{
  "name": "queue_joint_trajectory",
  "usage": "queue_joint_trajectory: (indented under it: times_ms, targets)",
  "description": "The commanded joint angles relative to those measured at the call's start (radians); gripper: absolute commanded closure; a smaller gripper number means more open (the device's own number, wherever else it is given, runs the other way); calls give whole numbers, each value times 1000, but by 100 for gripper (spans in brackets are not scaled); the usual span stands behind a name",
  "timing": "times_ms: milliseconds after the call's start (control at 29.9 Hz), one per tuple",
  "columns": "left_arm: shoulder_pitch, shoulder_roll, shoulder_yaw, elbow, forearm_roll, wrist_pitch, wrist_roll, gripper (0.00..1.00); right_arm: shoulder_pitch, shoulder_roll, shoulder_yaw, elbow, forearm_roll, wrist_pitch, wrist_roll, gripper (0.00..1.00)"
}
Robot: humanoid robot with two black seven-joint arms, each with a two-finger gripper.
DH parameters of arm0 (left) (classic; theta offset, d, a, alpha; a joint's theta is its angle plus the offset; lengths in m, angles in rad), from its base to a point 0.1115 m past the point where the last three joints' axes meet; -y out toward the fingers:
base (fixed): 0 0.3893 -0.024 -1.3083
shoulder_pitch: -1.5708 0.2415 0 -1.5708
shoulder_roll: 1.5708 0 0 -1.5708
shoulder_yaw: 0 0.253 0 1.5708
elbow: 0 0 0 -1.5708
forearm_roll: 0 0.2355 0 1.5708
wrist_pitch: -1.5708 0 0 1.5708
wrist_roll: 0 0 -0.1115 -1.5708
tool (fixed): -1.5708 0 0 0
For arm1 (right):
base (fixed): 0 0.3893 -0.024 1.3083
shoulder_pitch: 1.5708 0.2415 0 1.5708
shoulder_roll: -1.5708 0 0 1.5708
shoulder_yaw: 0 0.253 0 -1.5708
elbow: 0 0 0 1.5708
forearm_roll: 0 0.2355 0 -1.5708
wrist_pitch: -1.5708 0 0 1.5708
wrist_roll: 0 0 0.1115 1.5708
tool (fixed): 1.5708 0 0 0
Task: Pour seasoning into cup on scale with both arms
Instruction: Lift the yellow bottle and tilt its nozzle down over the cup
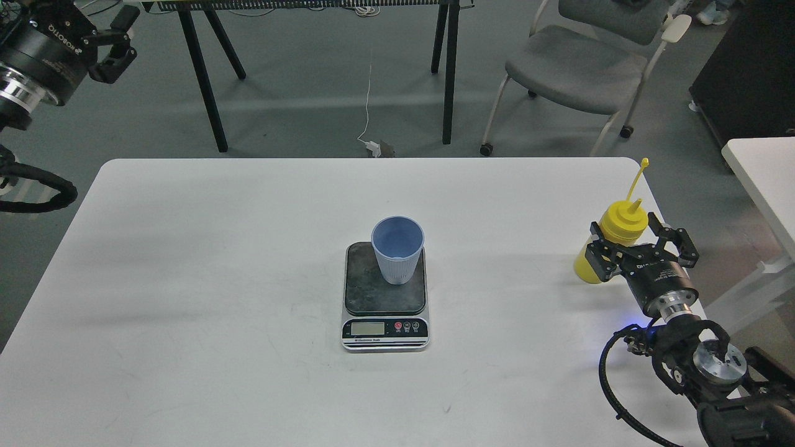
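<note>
The light-blue ribbed cup (pixel 397 248) stands upright on the dark plate of the scale (pixel 385 304), near the plate's middle, in the middle of the white table (pixel 217 279). The yellow seasoning bottle (pixel 612 239) stands upright near the table's right edge, strap pointing up. My right gripper (pixel 640 239) is open, its fingers (pixel 597 248) on either side of the bottle's upper body; I cannot tell whether they touch it. My left gripper (pixel 115 43) is open and empty, high at the far left, off the table.
A second white table (pixel 764 174) stands to the right. A grey chair (pixel 577 68) and black table legs (pixel 202 81) stand on the floor beyond the far edge. A white cable (pixel 367 112) lies on the floor.
</note>
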Motion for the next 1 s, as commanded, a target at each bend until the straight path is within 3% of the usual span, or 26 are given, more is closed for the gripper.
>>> queue_joint_trajectory:
  times_ms: [0,67,200,301,534,701,835,968]
  targets:
    - [0,-1,1,0,2,3,0,2,4,31,8,-39,-100,0,124,46]
    - [0,-4,2,0,2,3,0,2,6,44,8,-60,-131,0,149,56]
    - [-2,-5,2,0,3,3,0,2,10,48,5,-71,-137,0,149,56]
    - [0,-5,2,0,12,5,0,2,13,48,5,-70,-148,0,147,67]
    - [0,-5,1,-17,14,6,0,2,38,44,-6,-51,-198,0,144,73]
    - [0,-8,1,-22,15,6,0,2,82,-80,-4,86,-508,0,144,74]
    - [-2,-17,-1,-22,15,5,0,2,158,-179,-9,226,-966,0,140,74]
    - [-2,-48,-1,-22,15,6,0,2,251,-222,-36,330,-1267,0,84,74]
